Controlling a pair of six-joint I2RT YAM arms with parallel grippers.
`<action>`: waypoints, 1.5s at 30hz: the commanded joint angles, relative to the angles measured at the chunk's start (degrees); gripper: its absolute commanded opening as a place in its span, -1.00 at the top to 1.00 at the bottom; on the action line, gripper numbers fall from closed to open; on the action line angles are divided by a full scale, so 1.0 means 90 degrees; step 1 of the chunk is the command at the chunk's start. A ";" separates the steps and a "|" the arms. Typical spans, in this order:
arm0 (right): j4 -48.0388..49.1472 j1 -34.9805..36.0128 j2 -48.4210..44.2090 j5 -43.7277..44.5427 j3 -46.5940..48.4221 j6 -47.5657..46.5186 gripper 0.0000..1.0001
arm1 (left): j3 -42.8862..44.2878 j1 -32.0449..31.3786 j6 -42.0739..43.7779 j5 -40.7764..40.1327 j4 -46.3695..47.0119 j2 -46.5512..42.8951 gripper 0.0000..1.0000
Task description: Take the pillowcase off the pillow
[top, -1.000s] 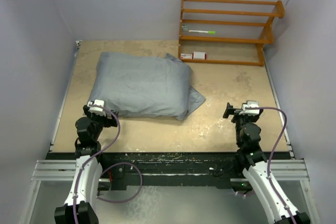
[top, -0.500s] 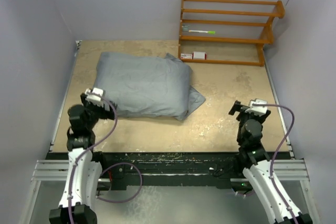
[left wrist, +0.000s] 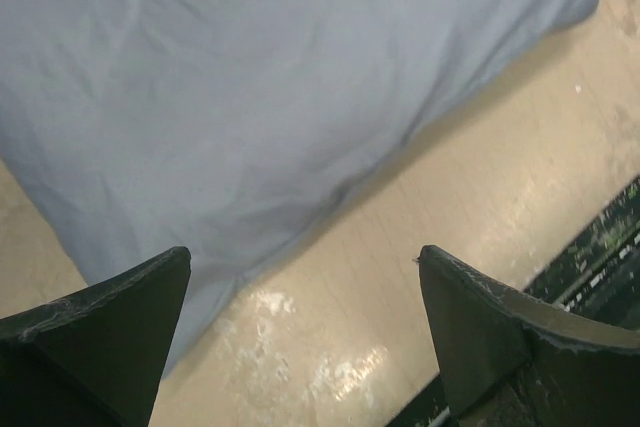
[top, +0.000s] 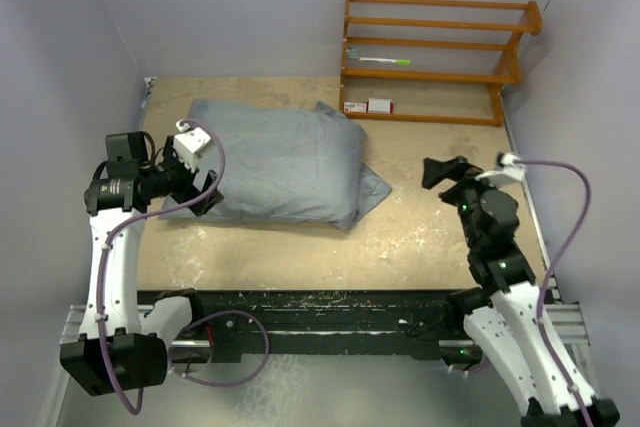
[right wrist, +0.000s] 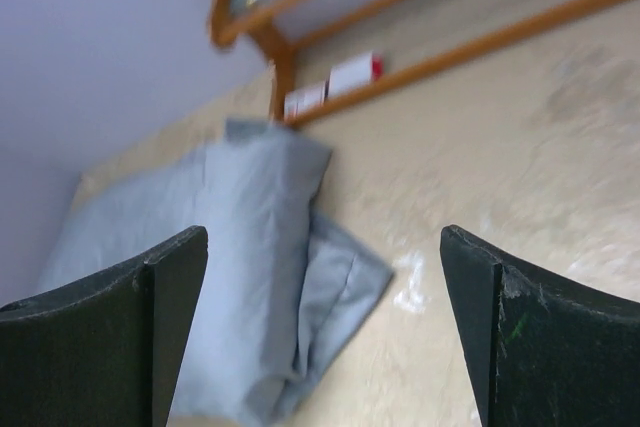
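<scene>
Hovering left tool (left wrist: 305, 265) over pillowcase (left wrist: 280, 77) near edge, jaws apart

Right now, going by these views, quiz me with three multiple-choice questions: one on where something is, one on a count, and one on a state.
1. Where does the wooden rack stand on the table?
A. far right corner
B. near left corner
C. middle of the near edge

2. How many small red-and-white boxes sit on its lowest shelf?
A. one
B. two
C. four

3. How is the left gripper set over the pillowcase?
A. open, gripping nothing
B. shut on the fabric
C. shut on a box

Answers:
1 A, the top view shows the rack against the back wall on the right.
2 B, two boxes lie side by side there.
3 A, the left wrist view shows its jaws spread wide, with cloth and table below.
</scene>
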 commanded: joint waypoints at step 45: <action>0.0715 0.3882 0.4636 -0.1558 0.0694 0.1522 -0.82 | -0.0008 -0.0350 0.1221 -0.0607 -0.1822 -0.0128 -0.98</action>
